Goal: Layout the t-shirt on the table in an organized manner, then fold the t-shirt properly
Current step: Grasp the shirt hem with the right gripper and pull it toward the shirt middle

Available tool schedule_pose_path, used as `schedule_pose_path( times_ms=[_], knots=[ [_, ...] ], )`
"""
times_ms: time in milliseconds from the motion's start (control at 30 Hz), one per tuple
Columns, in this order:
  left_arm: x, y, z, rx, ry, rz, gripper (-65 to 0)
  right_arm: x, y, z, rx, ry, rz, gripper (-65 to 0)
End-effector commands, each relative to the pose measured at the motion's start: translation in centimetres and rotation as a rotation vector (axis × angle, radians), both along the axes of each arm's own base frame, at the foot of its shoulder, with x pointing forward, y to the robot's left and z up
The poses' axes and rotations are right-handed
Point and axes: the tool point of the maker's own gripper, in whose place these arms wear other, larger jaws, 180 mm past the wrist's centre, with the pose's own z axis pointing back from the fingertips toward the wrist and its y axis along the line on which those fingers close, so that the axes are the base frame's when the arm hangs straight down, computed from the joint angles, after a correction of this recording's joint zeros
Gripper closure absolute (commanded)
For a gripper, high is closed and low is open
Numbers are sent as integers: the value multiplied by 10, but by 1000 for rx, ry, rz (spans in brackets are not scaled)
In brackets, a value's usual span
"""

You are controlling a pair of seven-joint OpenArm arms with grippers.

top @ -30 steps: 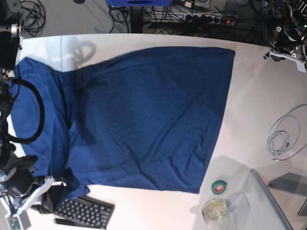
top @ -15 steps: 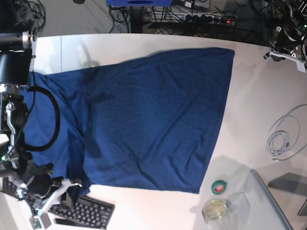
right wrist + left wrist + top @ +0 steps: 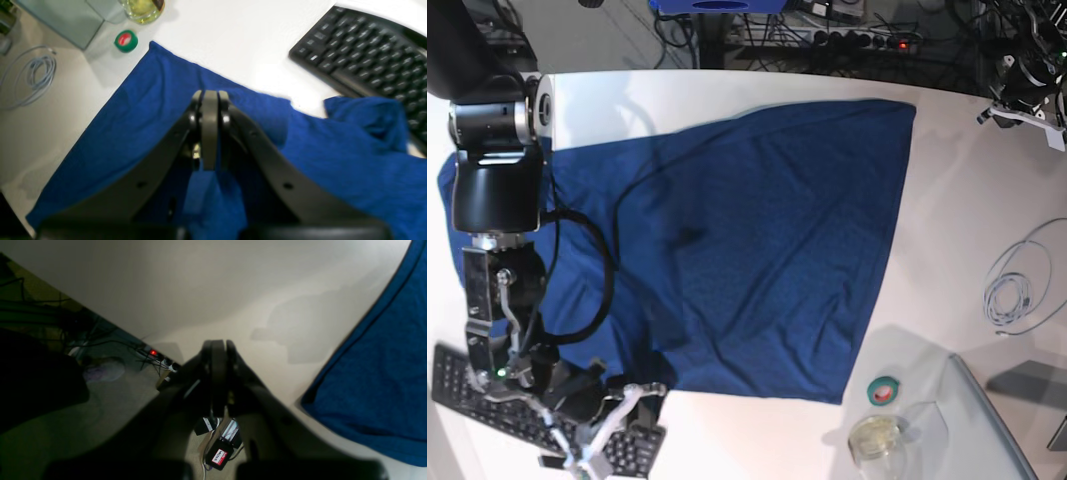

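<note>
Keyboard (image 3: 363,50) beside t-shirt (image 3: 140,110), right wrist and base views only

T-shirt (image 3: 757,240) soft matt cloth (faintly creased); table (image 3: 967,200) smooth white.

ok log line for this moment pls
t-shirt: spread on table | right gripper: shut on t-shirt near keyboard | left gripper: shut, empty
</note>
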Motion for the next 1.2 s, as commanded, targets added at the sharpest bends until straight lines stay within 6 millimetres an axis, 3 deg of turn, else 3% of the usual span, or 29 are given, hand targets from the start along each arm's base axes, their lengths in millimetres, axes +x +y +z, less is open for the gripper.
schedule_pose_path(
  times_ms=[0, 100, 167, 367, 533, 700, 800, 867, 933, 967, 1100, 1167],
  knots=[
    [5, 8, 11, 30, -25, -8, 0, 9, 15, 23, 12, -61, 38, -2],
    [5, 8, 10, 29, -24, -8, 0, -2, 48, 16, -34, -59, 136, -2],
    [5, 8, 10, 29, -24, -8, 0, -3, 69, 22, -5, -97, 164, -2],
    [4, 8, 10, 28, -23, -7, 0, 13, 63, 28, 24, -100, 74, -2],
    [4, 8, 9, 27, -22, -6, 0, 15, 68, 31, 36, -102, 73, -2],
    [6, 8, 10, 27, -27, -6, 0, 18, 67, 14, 30, -45, 62, -12],
    [7, 7, 9, 26, -27, -7, 0, 18, 78, 7, 40, -12, 72, -119],
    [7, 7, 9, 25, -28, -8, 0, 18, 78, 4, 37, 3, 72, -281],
    [9, 6, 10, 25, -31, -12, 0, 19, 78, 6, 38, -5, 72, -405],
    [9, 6, 10, 24, -29, -12, 0, 20, 76, 11, 41, -20, 69, -425],
    [7, 6, 9, 25, -26, -13, 0, 13, 42, 16, -7, -78, 40, -357],
    [6, 5, 9, 26, -23, -17, 0, -2, 19, 8, -48, -87, 19, -323]
  ],
)
